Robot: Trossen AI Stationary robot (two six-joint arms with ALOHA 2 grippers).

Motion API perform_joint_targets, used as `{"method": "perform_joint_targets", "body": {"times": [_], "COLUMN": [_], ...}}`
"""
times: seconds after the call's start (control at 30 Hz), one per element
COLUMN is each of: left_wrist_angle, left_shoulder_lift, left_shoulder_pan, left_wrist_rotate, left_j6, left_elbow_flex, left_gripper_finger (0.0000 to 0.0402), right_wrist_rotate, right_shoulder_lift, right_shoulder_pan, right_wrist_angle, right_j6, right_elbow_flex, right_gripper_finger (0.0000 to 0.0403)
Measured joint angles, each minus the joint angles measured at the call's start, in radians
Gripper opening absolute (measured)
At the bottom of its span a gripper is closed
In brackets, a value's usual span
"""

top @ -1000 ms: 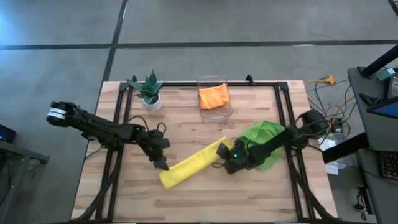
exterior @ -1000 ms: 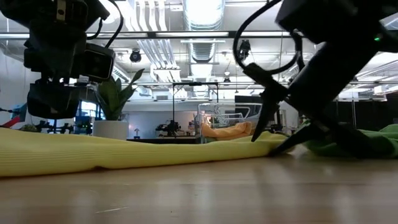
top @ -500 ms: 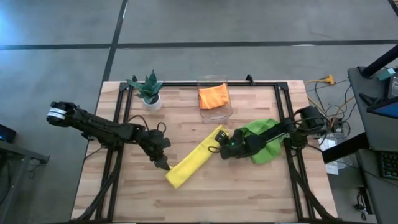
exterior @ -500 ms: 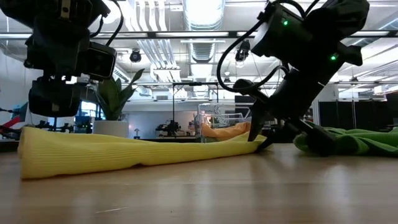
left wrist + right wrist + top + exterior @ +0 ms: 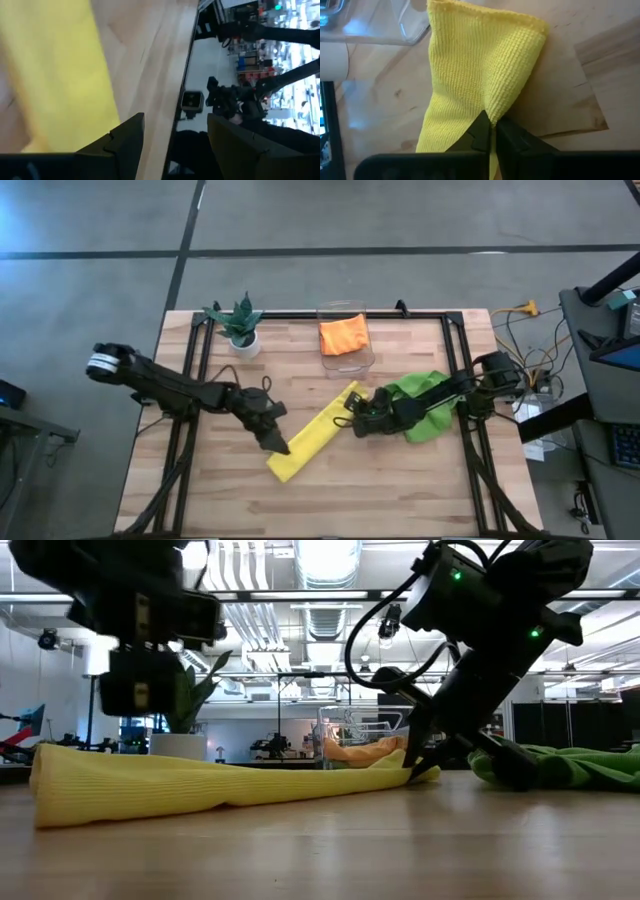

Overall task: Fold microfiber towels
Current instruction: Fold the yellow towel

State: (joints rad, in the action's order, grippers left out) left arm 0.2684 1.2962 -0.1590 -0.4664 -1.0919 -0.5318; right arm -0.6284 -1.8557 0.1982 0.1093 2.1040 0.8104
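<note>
Pinching far edge of long yellow ribbed microfiber towel point(image 5: 480, 75) with right gripper point(image 5: 490, 131); left gripper point(image 5: 172, 135) spread over near end; next, likely fold across.

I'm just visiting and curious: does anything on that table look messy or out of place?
Yes. The yellow towel lies diagonally as a long strip, not a neat fold, and the green towel is a crumpled heap under the right arm. The orange towel sits folded in the bin.
</note>
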Motion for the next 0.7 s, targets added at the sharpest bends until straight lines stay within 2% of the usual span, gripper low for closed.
{"method": "perform_joint_targets", "body": {"times": [0.2, 0.33, 0.43, 0.57, 0.7], "left_wrist_angle": [0.332, 0.387, 0.387, 0.368, 0.199], "left_shoulder_lift": [0.323, 0.502, 0.559, 0.555, 0.552], "left_shoulder_pan": [0.043, 0.084, 0.106, 0.129, 0.139], "left_wrist_rotate": [-0.071, -0.076, -0.069, -0.025, 0.014], "left_j6": [-0.043, -0.062, -0.053, -0.018, 0.057], "left_elbow_flex": [-0.069, -0.161, -0.214, -0.251, -0.290], "left_gripper_finger": [0.0167, 0.0142, 0.0129, 0.0114, 0.0096], "right_wrist_rotate": [-0.009, -0.017, -0.027, -0.029, -0.031], "right_shoulder_lift": [-0.004, -0.004, -0.005, -0.005, -0.005], "right_shoulder_pan": [0.012, 0.030, 0.053, 0.081, 0.096], "right_wrist_angle": [0.009, 0.008, 0.008, 0.007, 0.010], "right_j6": [-0.053, -0.074, -0.085, -0.110, -0.112], "right_elbow_flex": [0.013, 0.015, 0.015, 0.015, 0.015], "right_gripper_finger": [0.0009, 0.0009, 0.0009, 0.0009, 0.0009]}}
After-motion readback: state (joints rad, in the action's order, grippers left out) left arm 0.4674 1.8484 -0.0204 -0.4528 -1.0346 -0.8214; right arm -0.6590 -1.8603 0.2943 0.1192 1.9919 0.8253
